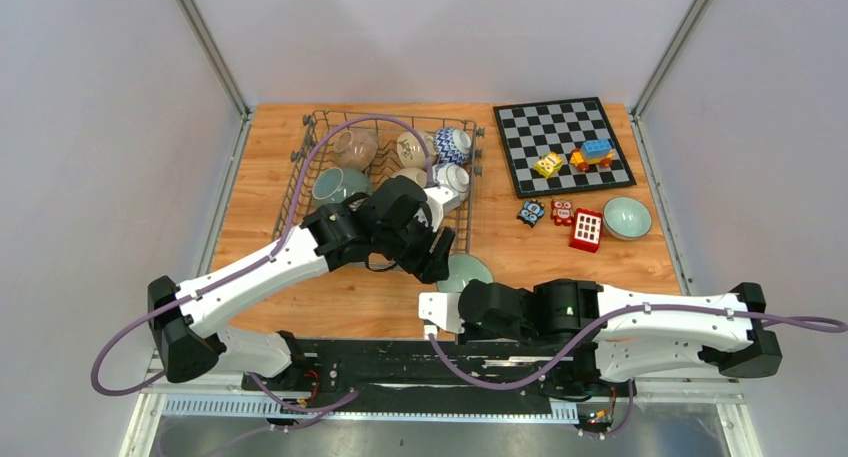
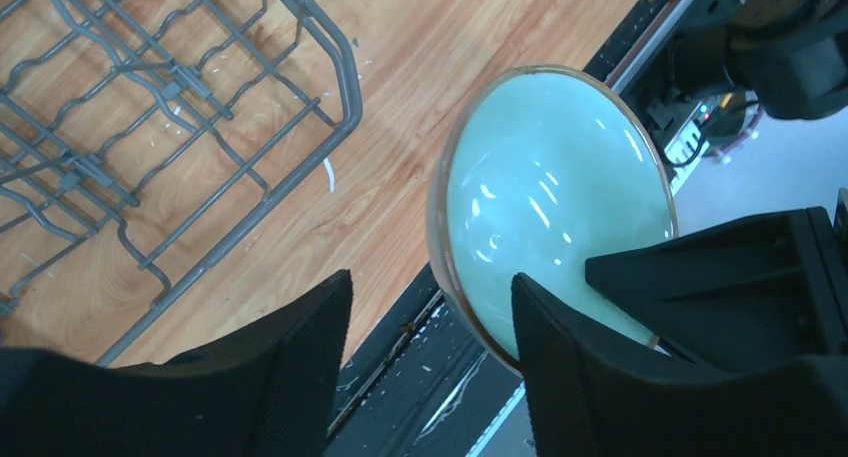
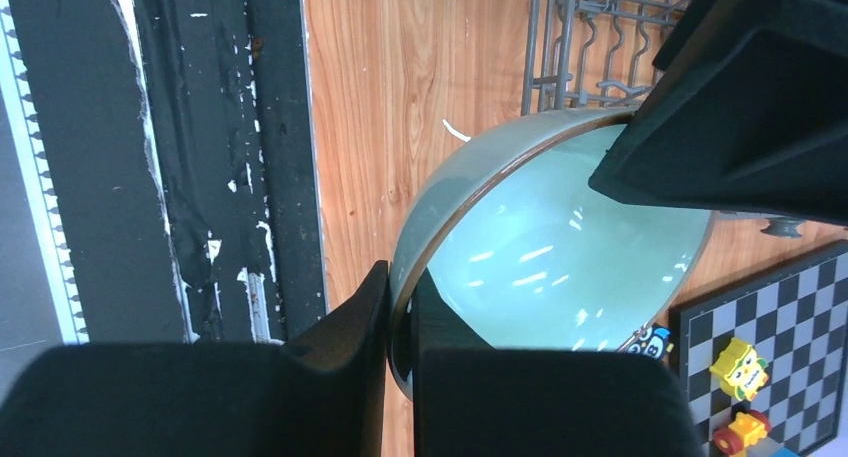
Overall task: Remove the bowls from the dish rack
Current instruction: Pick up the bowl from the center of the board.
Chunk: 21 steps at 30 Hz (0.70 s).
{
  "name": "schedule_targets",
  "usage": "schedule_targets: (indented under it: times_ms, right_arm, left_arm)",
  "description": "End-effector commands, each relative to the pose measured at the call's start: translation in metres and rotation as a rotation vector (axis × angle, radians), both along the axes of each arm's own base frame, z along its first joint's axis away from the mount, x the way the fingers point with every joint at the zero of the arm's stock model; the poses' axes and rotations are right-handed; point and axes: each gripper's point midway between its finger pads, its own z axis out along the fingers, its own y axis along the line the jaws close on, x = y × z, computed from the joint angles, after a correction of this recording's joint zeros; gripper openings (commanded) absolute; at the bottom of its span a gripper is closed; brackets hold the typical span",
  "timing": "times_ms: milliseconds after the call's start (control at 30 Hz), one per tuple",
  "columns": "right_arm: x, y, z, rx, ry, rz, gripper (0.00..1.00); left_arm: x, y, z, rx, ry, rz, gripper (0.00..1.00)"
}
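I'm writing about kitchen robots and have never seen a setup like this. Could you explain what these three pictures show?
These are two white robot arms bolted at the near edge of a wooden table. The wide picture comes from a fixed camera above and behind them, with the left arm on the left and the right arm on the right. The other two pictures come from a camera on each wrist, looking past that arm's black jaws. On the table are a wire dish rack holding several bowls, a chessboard, toy bricks on and beside it, and a green bowl. The right arm's jaws pinch the rim of another pale green bowl. The left arm's jaws stand open close to it.
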Motion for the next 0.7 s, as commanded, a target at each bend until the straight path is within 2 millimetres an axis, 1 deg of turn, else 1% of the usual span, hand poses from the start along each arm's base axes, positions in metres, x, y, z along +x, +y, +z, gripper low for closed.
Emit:
schedule_targets:
  times_ms: [0, 67, 167, 267, 400, 467, 533, 667]
  right_arm:
    - [0.007, 0.003, 0.023, 0.022, -0.074, 0.017, 0.03]
    - [0.007, 0.003, 0.022, 0.017, -0.075, 0.017, 0.03]
    - [0.010, 0.003, 0.020, 0.000, -0.086, 0.010, 0.03]
    - [0.011, 0.004, 0.019, -0.011, -0.097, 0.009, 0.04]
    - [0.014, 0.005, 0.017, -0.036, -0.115, 0.012, 0.03]
    - [0.015, 0.006, 0.017, -0.044, -0.122, 0.017, 0.04]
    - [0.016, 0.005, 0.018, -0.046, -0.128, 0.016, 0.03]
    - [0.017, 0.005, 0.018, -0.053, -0.140, 0.018, 0.03]
  left_arm:
    - [-0.007, 0.005, -0.004, 0.078, -0.008, -0.065, 0.58]
    - [-0.009, 0.002, -0.005, 0.081, -0.004, -0.074, 0.50]
    - [-0.010, -0.003, -0.006, 0.083, 0.001, -0.086, 0.43]
    - [-0.013, -0.009, -0.006, 0.091, 0.004, -0.108, 0.41]
    - [-0.017, -0.014, -0.014, 0.136, 0.011, -0.138, 0.40]
    - [-0.017, -0.014, -0.017, 0.159, 0.014, -0.147, 0.37]
    - [-0.017, -0.014, -0.021, 0.180, 0.019, -0.149, 0.29]
    - [-0.013, -0.015, -0.023, 0.207, 0.016, -0.145, 0.04]
